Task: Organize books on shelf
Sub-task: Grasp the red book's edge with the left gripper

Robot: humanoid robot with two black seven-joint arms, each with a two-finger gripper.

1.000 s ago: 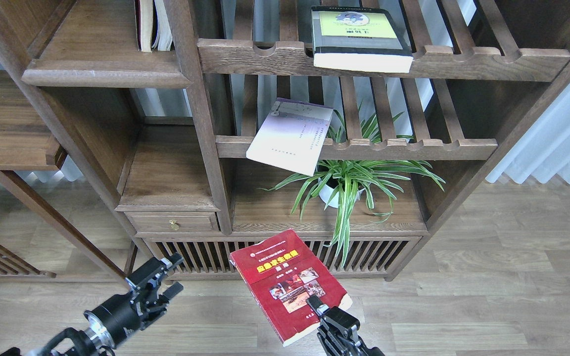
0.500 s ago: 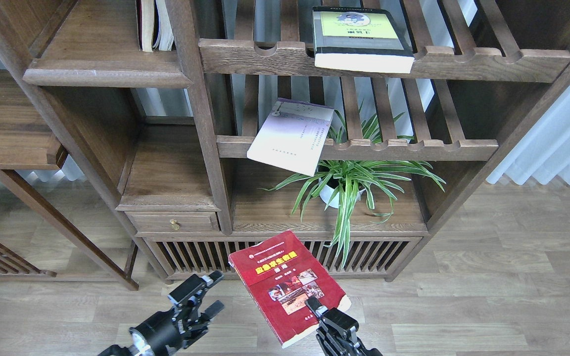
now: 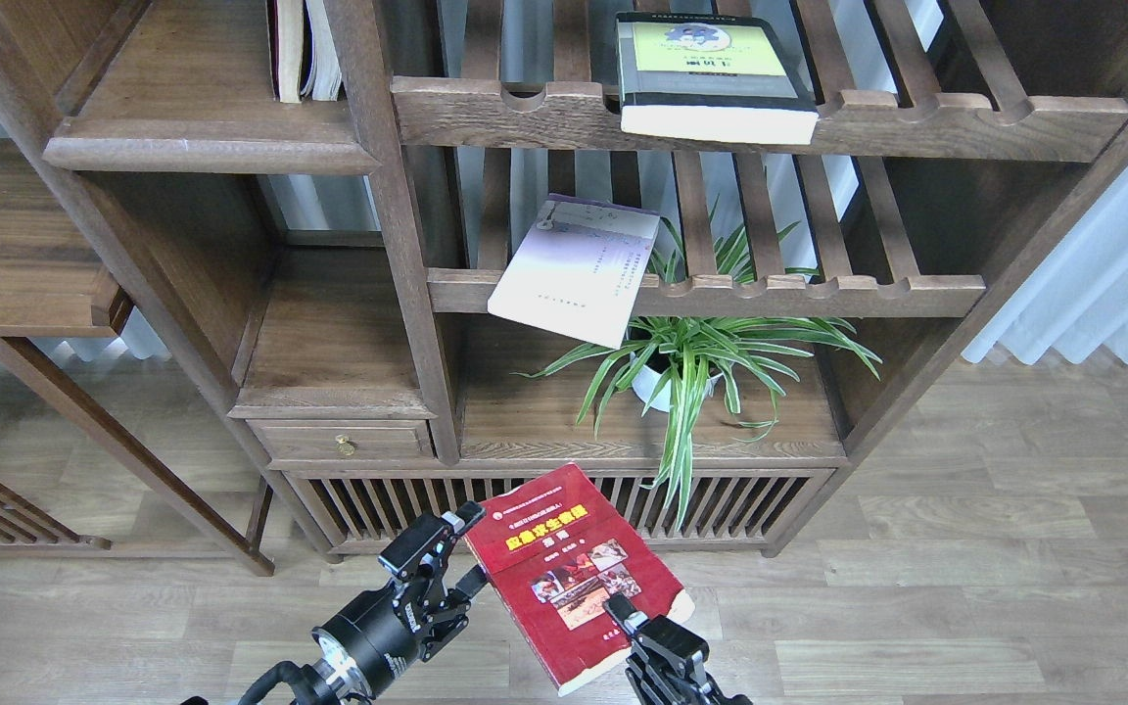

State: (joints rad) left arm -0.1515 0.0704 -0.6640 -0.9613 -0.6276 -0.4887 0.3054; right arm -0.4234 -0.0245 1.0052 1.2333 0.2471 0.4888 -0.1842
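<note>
below the shelf point(image 3: 211, 147), right gripper point(image 3: 623, 615) clamps the red book point(image 3: 574, 573); left gripper point(image 3: 456, 548), fingers spread, should pinch its spine edge squarely.

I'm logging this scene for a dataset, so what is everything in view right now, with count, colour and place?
Red paperback: one, red, held low centre, above the floor.
Thick book: one, yellow-green and grey, flat on top slatted rack.
Thin paperback: one, pale lavender-white, tilted on middle slatted rack.
Standing books: a few, on solid brown shelf, upper left.
Potted plant: one, green, white pot, lower compartment.
Drawer: one, brown, brass knob.
Curtain: white, right.
Left gripper: black, open at the red paperback's left edge.
Right gripper: black, shut on its lower edge.
</note>
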